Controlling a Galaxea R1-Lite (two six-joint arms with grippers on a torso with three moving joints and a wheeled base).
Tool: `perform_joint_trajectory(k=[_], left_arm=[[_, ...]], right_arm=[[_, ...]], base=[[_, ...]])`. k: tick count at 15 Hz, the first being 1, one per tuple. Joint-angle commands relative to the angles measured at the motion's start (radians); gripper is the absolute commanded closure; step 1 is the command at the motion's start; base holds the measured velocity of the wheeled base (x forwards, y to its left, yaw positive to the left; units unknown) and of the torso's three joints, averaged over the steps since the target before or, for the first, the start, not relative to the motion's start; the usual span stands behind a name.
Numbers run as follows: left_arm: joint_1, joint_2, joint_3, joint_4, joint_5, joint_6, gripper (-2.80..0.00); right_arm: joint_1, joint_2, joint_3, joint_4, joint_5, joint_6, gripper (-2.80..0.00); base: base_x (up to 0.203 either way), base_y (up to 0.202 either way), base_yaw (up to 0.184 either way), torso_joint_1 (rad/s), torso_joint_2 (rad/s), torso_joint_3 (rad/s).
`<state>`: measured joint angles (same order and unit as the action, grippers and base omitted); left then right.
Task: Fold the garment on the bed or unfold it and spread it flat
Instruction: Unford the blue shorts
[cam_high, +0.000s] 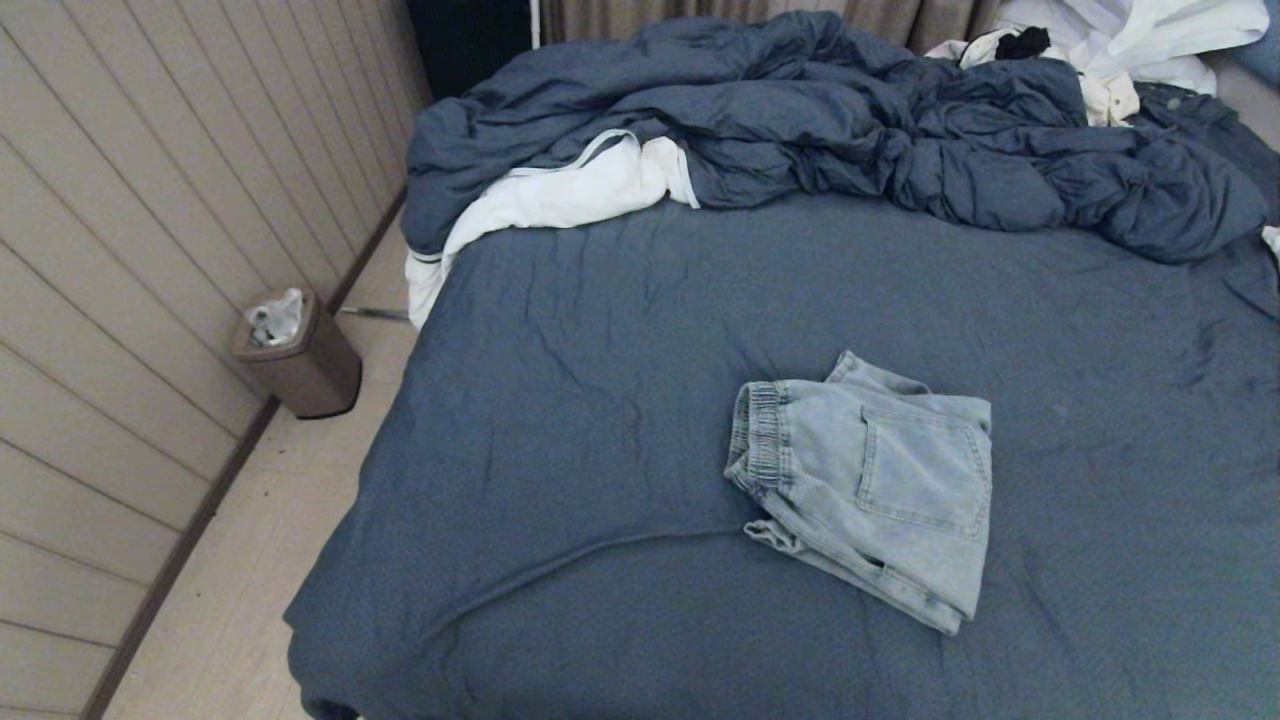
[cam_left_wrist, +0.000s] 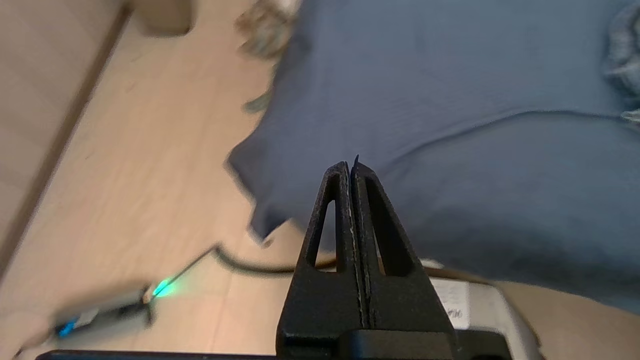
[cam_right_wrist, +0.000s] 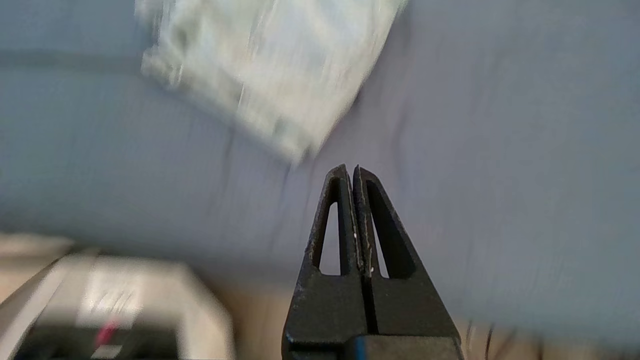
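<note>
One garment (cam_high: 880, 485) lies on the bed (cam_high: 600, 420), toward the near right part of the dark sheet, and it looks folded already: the shorts are doubled into a compact, roughly square packet with the ribbed waistband on its left edge, the back patch pocket facing up, and a leg hem peeking out at the far side. The lower edge is a little ragged, with layers stepping out unevenly near the front corner, so the fold is neat enough but not crisp. Neither arm shows in the head view. The left hand (cam_left_wrist: 351, 167) hangs over the near left corner of the bed, above the edge where sheet meets floor, fingers pressed together and holding nothing. The right hand (cam_right_wrist: 351, 172) is likewise pinched closed and empty, above bare sheet with the shorts a little ahead of it. If folding is the goal, I judge the work essentially finished, with at most a tidying of the loose layers left; if spreading flat is wanted, nothing has been opened yet. A rumpled duvet (cam_high: 850, 130) and a white cloth (cam_high: 560, 195) sit at the far end, well apart from the shorts.
</note>
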<state>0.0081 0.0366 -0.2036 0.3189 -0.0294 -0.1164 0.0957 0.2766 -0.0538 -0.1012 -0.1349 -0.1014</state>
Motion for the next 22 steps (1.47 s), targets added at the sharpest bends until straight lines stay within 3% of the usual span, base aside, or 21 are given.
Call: perform_joint_trajectory(k=[1, 5, 8, 10, 13, 15, 17, 19, 22], left_arm=[[0.0, -0.036, 0.027, -0.003, -0.08, -0.008, 0.0], [0.0, -0.035, 0.035, -0.023, -0.145, -0.038, 0.0], [0.0, -0.035, 0.039, -0.024, -0.144, -0.089, 0.0], [-0.001, -0.035, 0.039, -0.036, -0.157, -0.073, 0.0], [0.0, -0.035, 0.033, -0.037, -0.32, -0.068, 0.0], [0.0, -0.035, 0.032, -0.038, -0.286, -0.061, 0.0], [0.0, -0.035, 0.035, -0.038, -0.137, -0.033, 0.0], [0.0, -0.035, 0.038, -0.039, 0.005, 0.038, 0.0], [0.0, -0.035, 0.043, -0.038, 0.026, 0.064, 0.0]], right_arm=[[-0.001, -0.001, 0.054, -0.063, -0.012, -0.006, 0.0], [-0.001, -0.001, 0.052, -0.053, -0.01, -0.015, 0.0], [-0.001, -0.001, 0.006, 0.124, -0.017, -0.012, 0.0], [-0.002, -0.002, -0.003, 0.145, -0.031, -0.014, 0.0], [-0.126, -0.026, -0.015, 0.188, -0.006, -0.079, 0.0], [-0.12, -0.067, -0.019, 0.2, 0.0, -0.088, 0.0], [-0.106, -0.198, -0.02, 0.207, 0.007, -0.095, 0.0], [-0.093, -0.273, -0.019, 0.202, 0.013, -0.084, 0.0], [-0.091, -0.273, -0.006, 0.156, 0.011, -0.073, 0.0]], base=[[0.0, 0.0, 0.0, 0.0, 0.0, 0.0], [0.0, 0.0, 0.0, 0.0, 0.0, 0.0], [0.0, 0.0, 0.0, 0.0, 0.0, 0.0], [0.0, 0.0, 0.0, 0.0, 0.0, 0.0], [0.0, 0.0, 0.0, 0.0, 0.0, 0.0], [0.0, 0.0, 0.0, 0.0, 0.0, 0.0], [0.0, 0.0, 0.0, 0.0, 0.0, 0.0], [0.0, 0.0, 0.0, 0.0, 0.0, 0.0], [0.0, 0.0, 0.0, 0.0, 0.0, 0.0]])
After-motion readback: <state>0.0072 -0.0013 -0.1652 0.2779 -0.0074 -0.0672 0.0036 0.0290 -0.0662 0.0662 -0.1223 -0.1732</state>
